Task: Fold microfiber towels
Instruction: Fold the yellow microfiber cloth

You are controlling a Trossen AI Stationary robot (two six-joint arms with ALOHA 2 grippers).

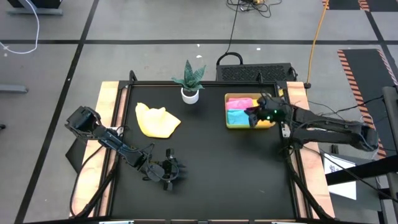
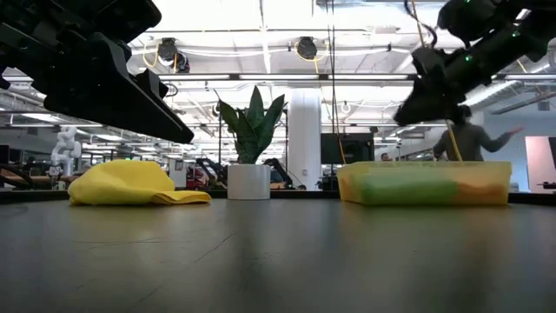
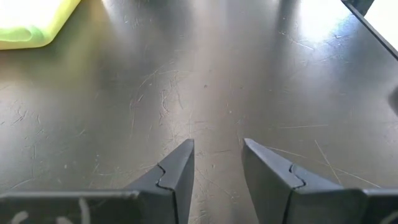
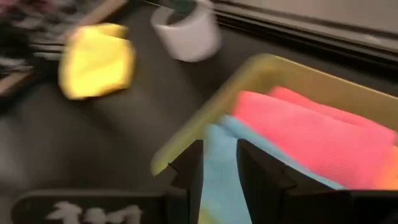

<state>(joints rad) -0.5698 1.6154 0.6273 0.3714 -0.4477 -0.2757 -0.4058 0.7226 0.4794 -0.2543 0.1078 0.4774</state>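
light blue towel (image 4: 217, 168) lies in the tray (image 1: 231, 124) right under my right gripper (image 1: 256, 116), fingers slightly spread, holding nothing; left gripper (image 1: 166, 174) waits lower left, parted, far off.

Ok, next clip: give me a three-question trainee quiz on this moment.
1. True or false: the yellow towel lies inside the tray.
2. Which pincer hangs over the tray: A left, B right?
3. Fill in: the towel under the right pincer is light ____.

Key: 1 false, it lies on the table beside the potted plant. 2 B; the left pincer is over the table's left front part. 3 blue, the light blue towel.
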